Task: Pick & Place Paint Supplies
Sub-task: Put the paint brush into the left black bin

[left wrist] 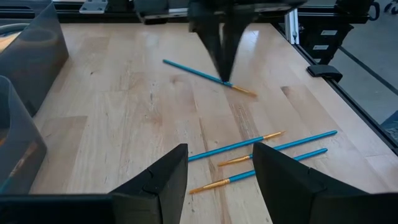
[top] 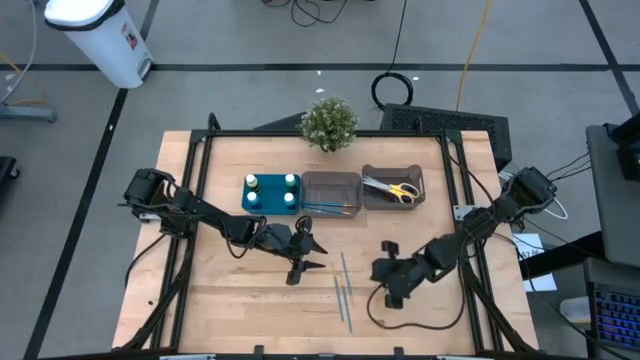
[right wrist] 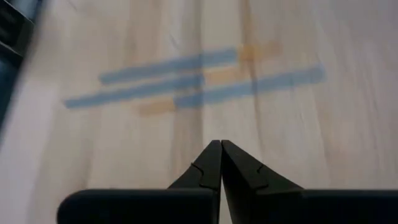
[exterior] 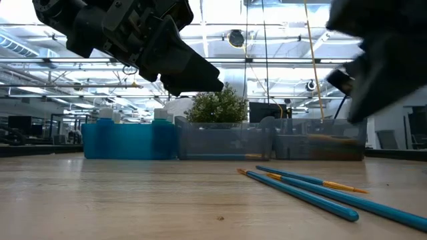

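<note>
A: Where do the brushes (top: 343,288) lie?

B: On the table (top: 230,300), near its front middle, close together, between the two grippers. The left gripper (top: 308,258) is to their left, the right gripper (top: 384,258) to their right.

A: And behind them?

B: A row near the far edge: the tray (top: 270,193) with four bottles (top: 271,190) at the left, then a bin (top: 331,192) with more brushes inside, then a second bin (top: 393,187) with scissors (top: 392,188) in it. The plant (top: 328,123) stands behind the first bin, at the table's far edge.

A robotics lab: wooden workbench (top: 250,290) in a metal frame, exposed ceiling trusses (exterior: 280,40), floor cables (top: 395,85).
</note>
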